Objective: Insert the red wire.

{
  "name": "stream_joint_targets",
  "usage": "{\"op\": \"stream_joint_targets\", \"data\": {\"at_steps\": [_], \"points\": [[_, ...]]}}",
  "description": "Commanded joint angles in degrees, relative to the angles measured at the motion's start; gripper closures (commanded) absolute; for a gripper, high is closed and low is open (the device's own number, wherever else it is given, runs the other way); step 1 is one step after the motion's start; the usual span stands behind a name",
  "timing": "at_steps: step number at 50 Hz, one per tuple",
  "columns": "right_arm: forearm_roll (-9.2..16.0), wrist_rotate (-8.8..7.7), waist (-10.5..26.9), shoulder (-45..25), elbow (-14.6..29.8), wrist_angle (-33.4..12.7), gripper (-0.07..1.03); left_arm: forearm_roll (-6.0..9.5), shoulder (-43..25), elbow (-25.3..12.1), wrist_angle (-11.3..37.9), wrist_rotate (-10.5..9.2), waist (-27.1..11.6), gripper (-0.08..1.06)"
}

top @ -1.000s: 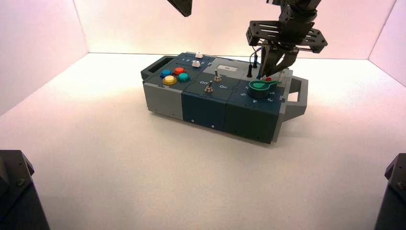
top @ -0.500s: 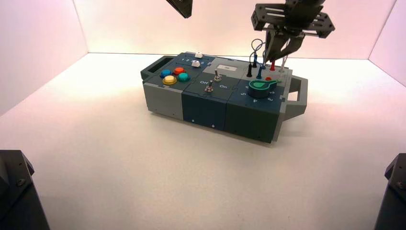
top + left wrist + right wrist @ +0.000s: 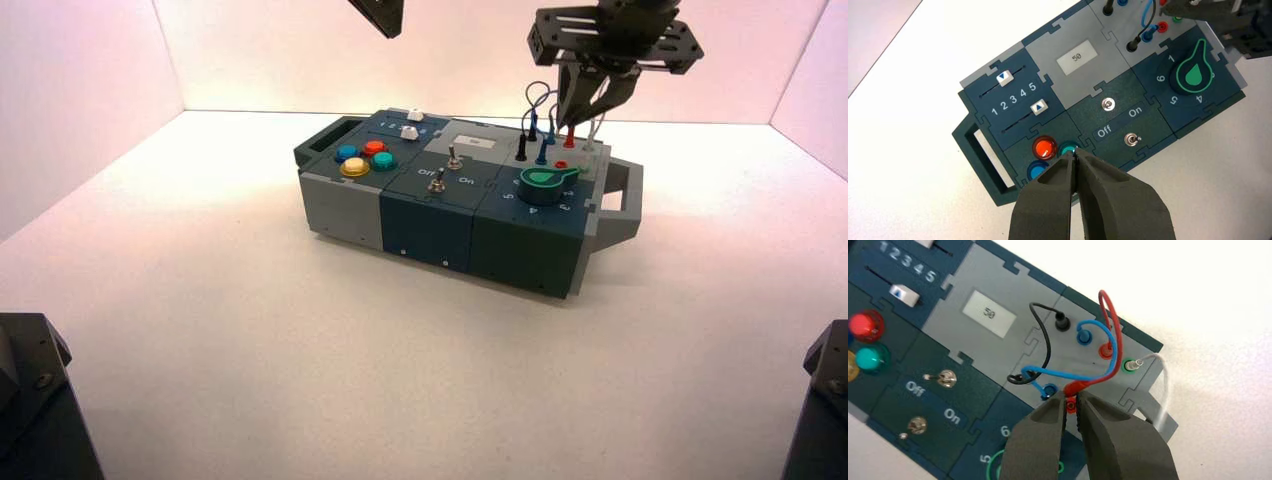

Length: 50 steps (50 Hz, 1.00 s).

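I read the display (image 3: pixel 988 313) as "50", the slider scale as "1 2 3 4 5" in the left wrist view, and "Off" and "On" between the two toggle switches (image 3: pixel 1107 104). Around the green knob (image 3: pixel 1193 73) the digits 1, 6, 5 and 4 showed.

I counted two sliders (image 3: pixel 1004 76), two toggles, one knob and one display on the box (image 3: pixel 420 225). The high view gave four round buttons (image 3: pixel 364 158): blue, red, yellow and teal. In my right wrist view I counted four wires: black, blue, red and white.

My right claw (image 3: pixel 1071 405), at the upper right of the high view above the box's wire panel, was clenched on one plug of the red wire (image 3: pixel 1111 325). That plug sat at lower centre of the right wrist frame, between my fingertips (image 3: pixel 1050 407), its long axis running roughly along my fingers and its tip pointing down toward a red socket beneath. Whether the tip had entered the socket I could not tell. The wire arched from there up to the top of the frame and back down to its other plug, seated in a red socket beside the blue one.

My left claw (image 3: pixel 1074 159) hung at the top of the high view, clenched on nothing, over the buttons.
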State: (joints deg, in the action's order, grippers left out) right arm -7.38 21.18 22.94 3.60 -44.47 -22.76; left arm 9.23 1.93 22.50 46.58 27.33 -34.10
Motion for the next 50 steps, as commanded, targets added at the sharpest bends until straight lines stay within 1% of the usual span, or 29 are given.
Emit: {"op": "stream_joint_targets", "data": {"at_steps": [1, 8, 26, 39, 45, 50], "points": [[-1.1, 0.09, -0.4, -0.5, 1.0, 0.6, 0.98, 0.09, 0.8, -1.8, -0.3, 0.00, -0.4, 1.01], [-2.0, 0.09, -0.4, -1.8, 1.1, 1.2, 0.98, 0.09, 0.8, -2.0, -0.3, 0.00, -0.4, 1.01], [-4.0, 0.18, -0.4, -1.5, 1.0, 4.7, 0.98, 0.09, 0.4, -2.3, -0.5, 0.00, -0.4, 1.01], [-4.3, 0.18, 0.0, -0.4, -0.1, 4.1, 0.98, 0.18, 0.2, -2.3, -0.5, 0.00, -0.4, 1.01], [-4.4, 0.18, 0.3, 1.1, -1.1, 2.1, 0.98, 0.18, 0.0, -2.3, -0.6, 0.00, -0.4, 1.01], [-4.4, 0.18, 0.3, 1.8, -1.9, 1.8, 0.98, 0.18, -0.2, -2.3, -0.7, 0.00, -0.4, 1.01]]}}
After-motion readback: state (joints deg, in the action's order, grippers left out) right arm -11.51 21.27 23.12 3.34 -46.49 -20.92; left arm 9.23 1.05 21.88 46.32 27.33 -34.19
